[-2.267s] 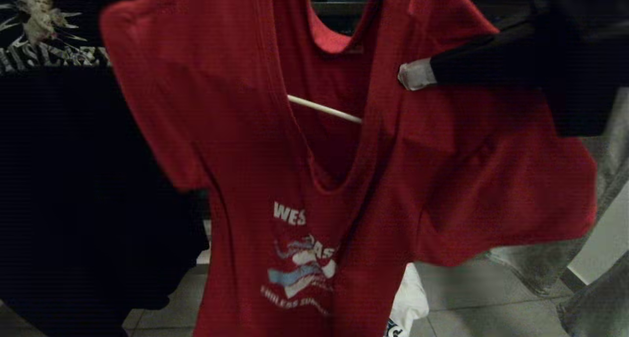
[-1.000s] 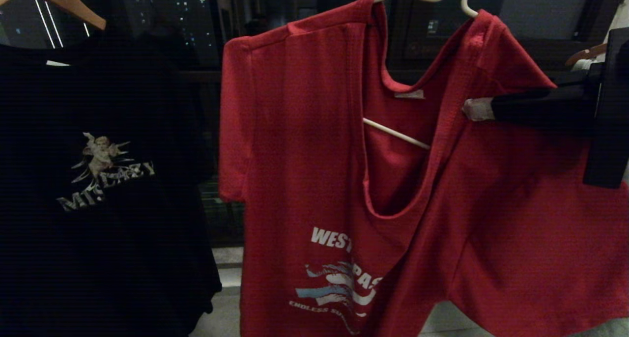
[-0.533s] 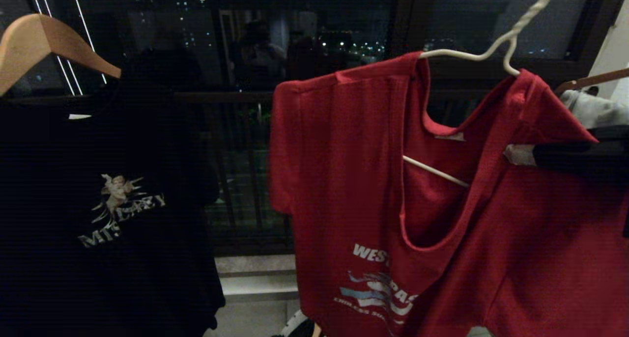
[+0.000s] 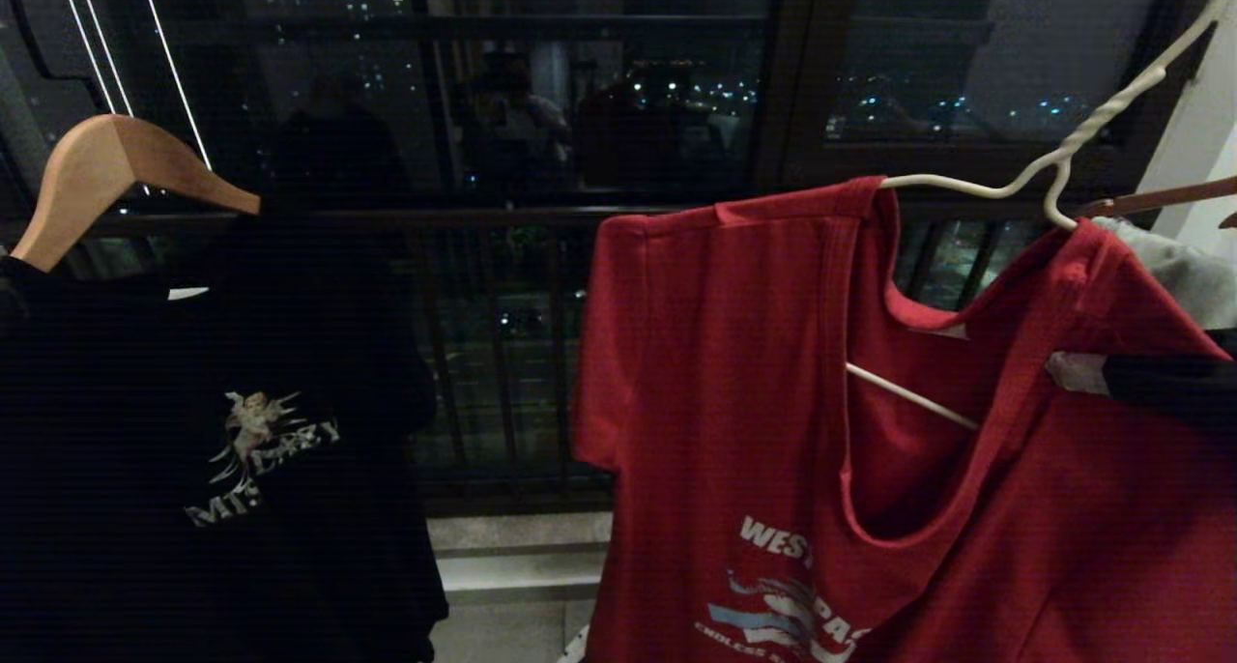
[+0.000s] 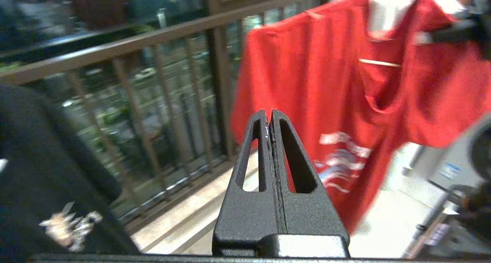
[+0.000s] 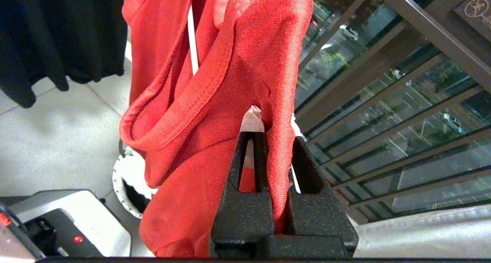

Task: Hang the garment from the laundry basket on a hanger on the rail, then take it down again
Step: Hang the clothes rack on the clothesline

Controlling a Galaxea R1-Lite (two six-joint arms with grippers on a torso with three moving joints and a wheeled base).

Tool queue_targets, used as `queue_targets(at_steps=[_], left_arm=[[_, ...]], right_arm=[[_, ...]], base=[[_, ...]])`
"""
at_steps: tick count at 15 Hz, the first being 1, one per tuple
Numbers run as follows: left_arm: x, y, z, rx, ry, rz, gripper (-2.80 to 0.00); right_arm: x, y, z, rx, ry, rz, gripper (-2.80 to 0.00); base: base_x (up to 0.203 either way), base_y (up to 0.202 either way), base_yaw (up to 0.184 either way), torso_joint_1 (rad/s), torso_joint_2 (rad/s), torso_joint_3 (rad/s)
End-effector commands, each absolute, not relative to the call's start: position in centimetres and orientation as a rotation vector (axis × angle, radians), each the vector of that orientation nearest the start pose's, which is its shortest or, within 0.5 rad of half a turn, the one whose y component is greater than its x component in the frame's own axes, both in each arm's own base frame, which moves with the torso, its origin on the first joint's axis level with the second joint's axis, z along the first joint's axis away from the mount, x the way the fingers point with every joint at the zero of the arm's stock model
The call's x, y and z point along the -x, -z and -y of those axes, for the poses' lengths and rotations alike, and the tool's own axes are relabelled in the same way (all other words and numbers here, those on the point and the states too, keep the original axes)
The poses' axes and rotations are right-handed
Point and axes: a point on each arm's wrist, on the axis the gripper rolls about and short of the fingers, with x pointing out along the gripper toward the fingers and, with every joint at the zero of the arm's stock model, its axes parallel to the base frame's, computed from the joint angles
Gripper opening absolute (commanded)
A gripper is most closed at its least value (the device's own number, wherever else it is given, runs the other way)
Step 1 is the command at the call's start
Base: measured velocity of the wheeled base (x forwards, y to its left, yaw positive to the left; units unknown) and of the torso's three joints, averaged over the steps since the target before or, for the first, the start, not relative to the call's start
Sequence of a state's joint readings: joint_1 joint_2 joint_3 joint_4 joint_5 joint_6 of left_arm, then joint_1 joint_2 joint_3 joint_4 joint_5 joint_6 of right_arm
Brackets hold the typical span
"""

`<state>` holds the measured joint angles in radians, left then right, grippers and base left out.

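Right gripper (image 6: 274, 132) fingers pinched on one garment (image 4: 734, 402); left gripper (image 5: 269, 119) closed, empty.

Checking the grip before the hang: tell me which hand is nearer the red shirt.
Right. The right hand is shut on the red shirt near its collar. The left hand is shut, empty, and apart from it.

- right gripper (image 6: 268, 119) reaches in level from the right, jaws clamped on red fabric
- left gripper (image 5: 268, 117) held free, fingers pressed together, nothing between
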<state>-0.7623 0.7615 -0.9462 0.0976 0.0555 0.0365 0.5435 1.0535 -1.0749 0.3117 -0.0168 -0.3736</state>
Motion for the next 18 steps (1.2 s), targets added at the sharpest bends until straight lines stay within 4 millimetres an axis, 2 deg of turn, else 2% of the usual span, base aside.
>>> queue_targets(at_steps=[1,18], left_arm=[[-3.4,-32.1,3.0,-0.017,0.668,0.080,-2.80],[-3.9,-31.6,3.4,-0.045,0.652,0.050,-2.80]], right_arm=[[-10.0,-30.8,-5.9,0.444,-0.563,-0.181,-2.80],[-8.6,-28.4,-4.8,0.452,-0.548,-0.224,-2.80]], base=[[0.000,0.000,0.000,0.163,-0.34,-0.183],[0.000,0.000,0.000,0.137,-0.29,-0.152]])
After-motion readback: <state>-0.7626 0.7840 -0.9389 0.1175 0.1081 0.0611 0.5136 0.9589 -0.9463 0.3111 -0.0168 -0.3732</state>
